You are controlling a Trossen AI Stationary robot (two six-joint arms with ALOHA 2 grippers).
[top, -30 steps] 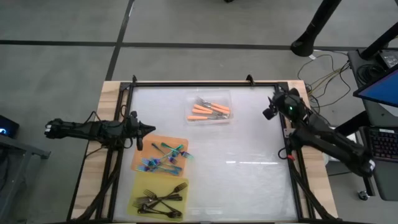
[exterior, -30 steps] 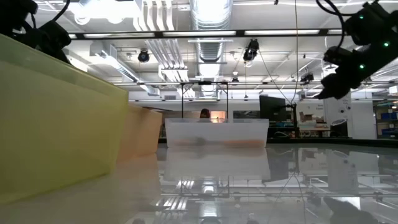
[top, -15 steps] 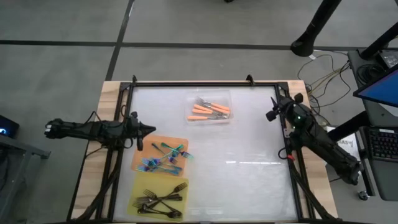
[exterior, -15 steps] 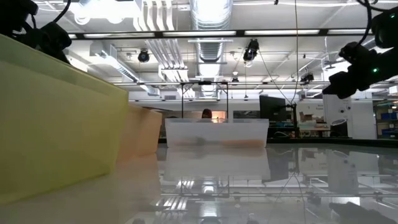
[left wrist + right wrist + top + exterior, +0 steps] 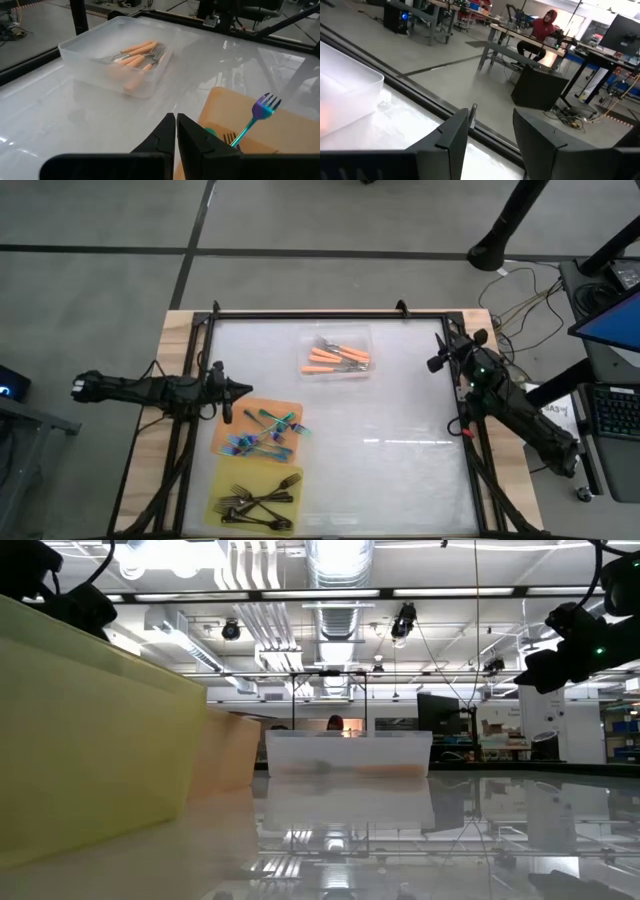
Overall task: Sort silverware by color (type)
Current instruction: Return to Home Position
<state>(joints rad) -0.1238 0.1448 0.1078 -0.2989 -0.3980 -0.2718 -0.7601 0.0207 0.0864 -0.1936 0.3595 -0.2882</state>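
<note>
Forks (image 5: 258, 500) binned; L gripper (image 5: 240, 389) closed, R gripper (image 5: 436, 364) parted

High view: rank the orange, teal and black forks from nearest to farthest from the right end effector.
1. Orange forks, in the clear tray, back middle, closest to the right end effector.
2. Teal forks, in the orange bin, left side.
3. Black forks, in the yellow bin, front left.

- the left arm (image 5: 140, 388) lies stretched out level across the left edge of the table (image 5: 400, 470), pointing inward.
- the left gripper (image 5: 236, 389) sits just past that edge, its two fingers (image 5: 165, 134) pressed together.
- the right arm (image 5: 520, 415) slants along the right edge, held above the surface.
- the right gripper (image 5: 436, 364) sits near the far right corner, its fingers (image 5: 451, 134) spread apart.
</note>
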